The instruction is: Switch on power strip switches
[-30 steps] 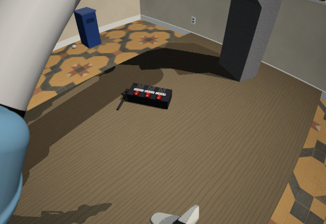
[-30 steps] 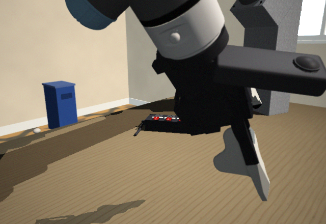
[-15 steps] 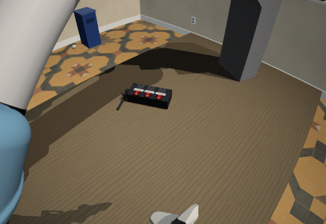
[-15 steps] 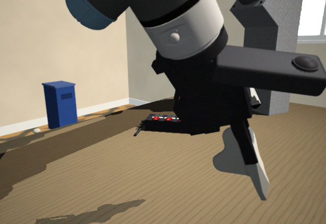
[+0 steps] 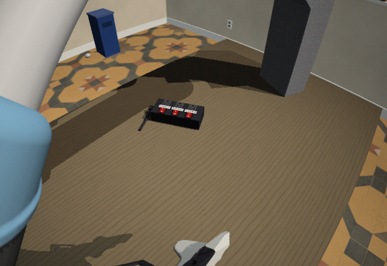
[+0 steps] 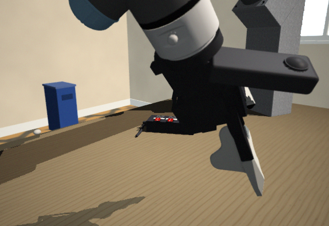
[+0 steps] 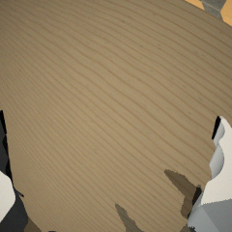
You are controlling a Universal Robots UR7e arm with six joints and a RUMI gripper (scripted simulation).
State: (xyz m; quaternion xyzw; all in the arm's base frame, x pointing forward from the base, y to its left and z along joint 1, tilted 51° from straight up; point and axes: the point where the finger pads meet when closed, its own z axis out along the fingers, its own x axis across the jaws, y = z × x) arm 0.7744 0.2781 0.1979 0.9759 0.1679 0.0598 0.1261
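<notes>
The power strip (image 5: 176, 113) lies face up on the wooden surface (image 5: 218, 178), its three red switches (image 5: 174, 113) showing, well apart from the tool (image 6: 240, 162), which hangs released with nothing in it. The switches sit close together and their labels are too small to read, so a wide fingertip could likely flip the wrong one or shove the strip sideways.

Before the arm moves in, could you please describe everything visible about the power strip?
The power strip is a black rectangular block lying flat on the wooden table, right way up, with three red rocker switches under small white labels too small to read. A short black cord stub juts from its left end. Nothing touches it; the open gripper is far off.
</notes>
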